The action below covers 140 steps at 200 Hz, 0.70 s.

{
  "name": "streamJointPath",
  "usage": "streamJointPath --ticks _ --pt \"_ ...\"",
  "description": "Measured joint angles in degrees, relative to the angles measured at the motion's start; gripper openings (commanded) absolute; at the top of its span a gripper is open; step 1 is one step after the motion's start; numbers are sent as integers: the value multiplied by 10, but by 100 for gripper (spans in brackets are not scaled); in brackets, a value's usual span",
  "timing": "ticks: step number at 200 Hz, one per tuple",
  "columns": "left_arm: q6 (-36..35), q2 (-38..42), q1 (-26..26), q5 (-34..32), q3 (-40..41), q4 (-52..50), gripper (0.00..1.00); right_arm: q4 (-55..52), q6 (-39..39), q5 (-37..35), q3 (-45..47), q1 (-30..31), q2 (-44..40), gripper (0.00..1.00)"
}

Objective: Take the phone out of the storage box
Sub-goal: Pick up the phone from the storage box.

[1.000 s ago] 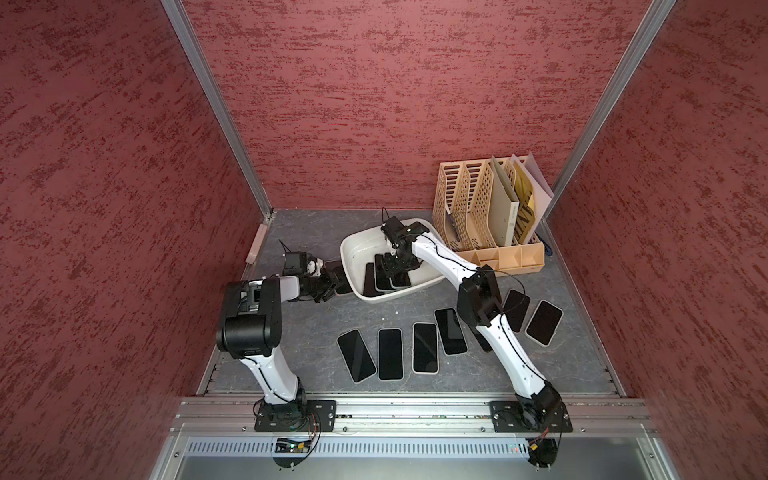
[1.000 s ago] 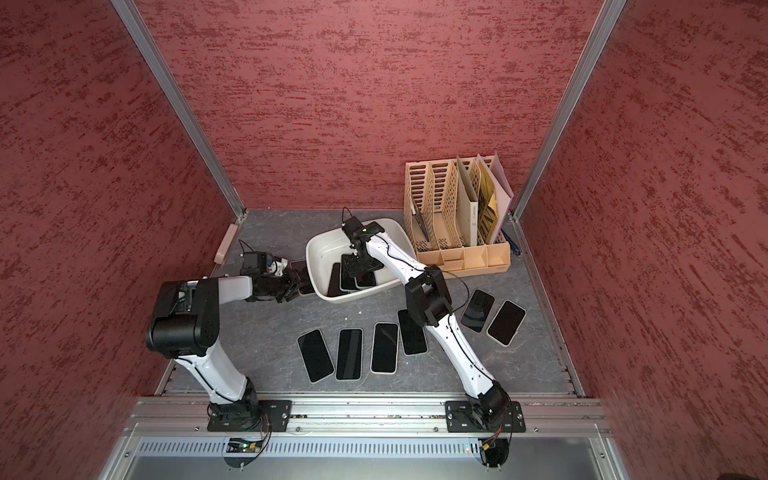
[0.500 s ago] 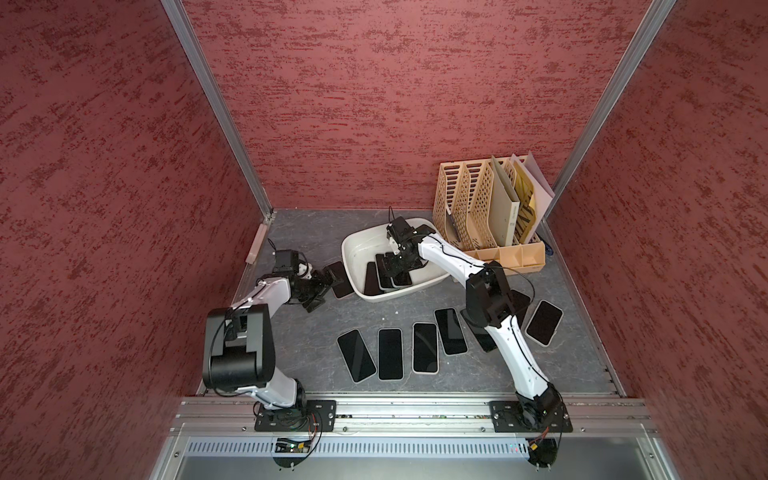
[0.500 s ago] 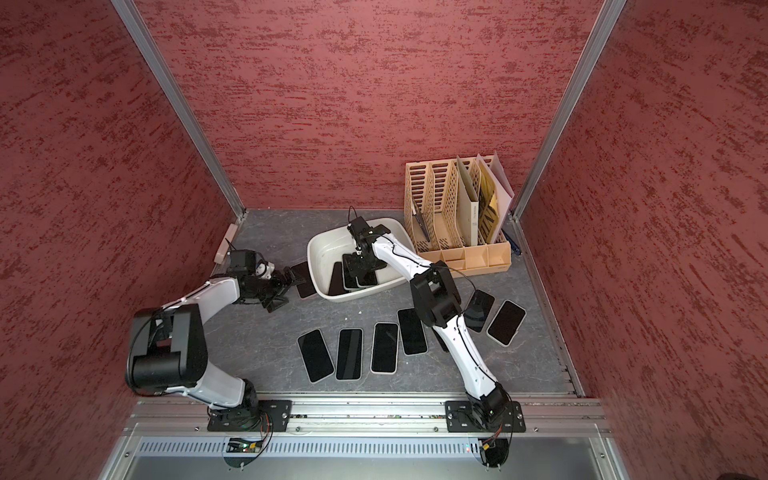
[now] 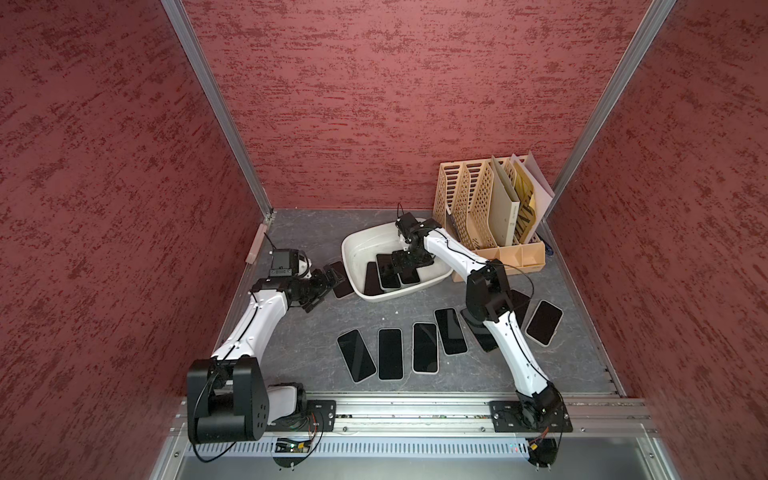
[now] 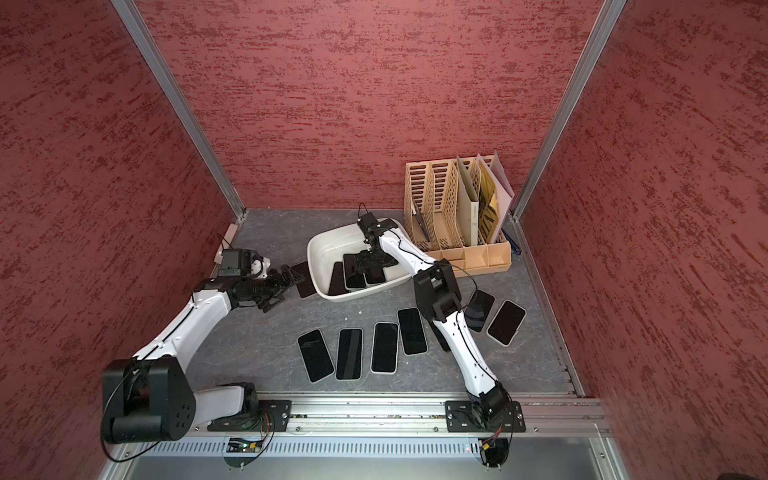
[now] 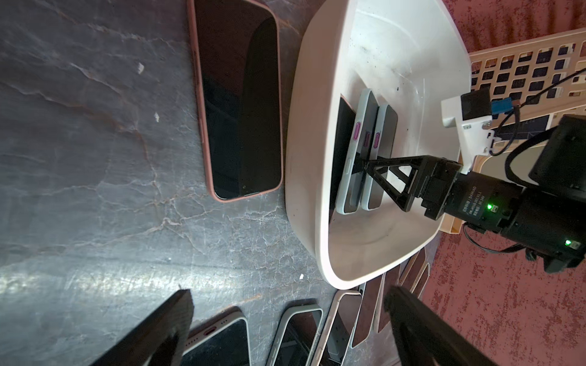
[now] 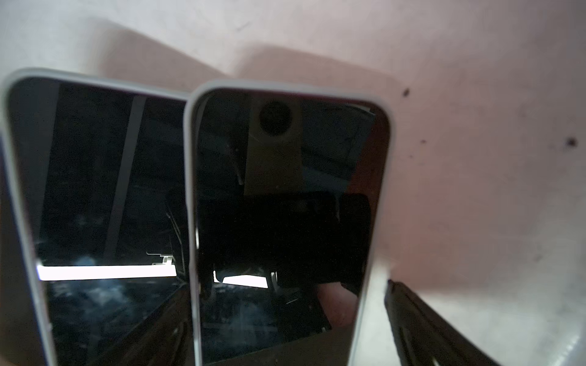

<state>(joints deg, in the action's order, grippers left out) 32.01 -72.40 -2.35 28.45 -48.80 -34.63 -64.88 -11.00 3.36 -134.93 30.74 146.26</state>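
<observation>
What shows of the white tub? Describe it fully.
The tub is shallow white plastic with rounded corners and a rolled rim, dark specks inside. It sits upright on the grey table. Three phones lie inside, and the right pincer reaches in over them.

The place is a robotics lab test cell. Two white robot arms [image 5: 511, 345] are bolted to an aluminium rail [image 5: 415, 409]. Behind the rail, red textured panels [image 5: 374, 104] on aluminium posts [image 5: 216, 108] box in a grey tabletop [image 5: 299, 345]. Exposed wiring [image 5: 293, 446] hangs just in front of the rail.
</observation>
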Motion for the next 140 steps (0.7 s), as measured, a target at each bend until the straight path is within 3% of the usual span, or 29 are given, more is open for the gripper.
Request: streamJointPath --ticks 66,102,140 --pt "17 15 32 -2 -47 -14 100 -38 27 7 -52 -13 30 95" --pt "18 15 37 -1 -62 -18 100 -44 23 11 -60 -20 35 86" --pt "18 15 37 0 -64 -23 100 11 -7 47 15 -51 -3 84"
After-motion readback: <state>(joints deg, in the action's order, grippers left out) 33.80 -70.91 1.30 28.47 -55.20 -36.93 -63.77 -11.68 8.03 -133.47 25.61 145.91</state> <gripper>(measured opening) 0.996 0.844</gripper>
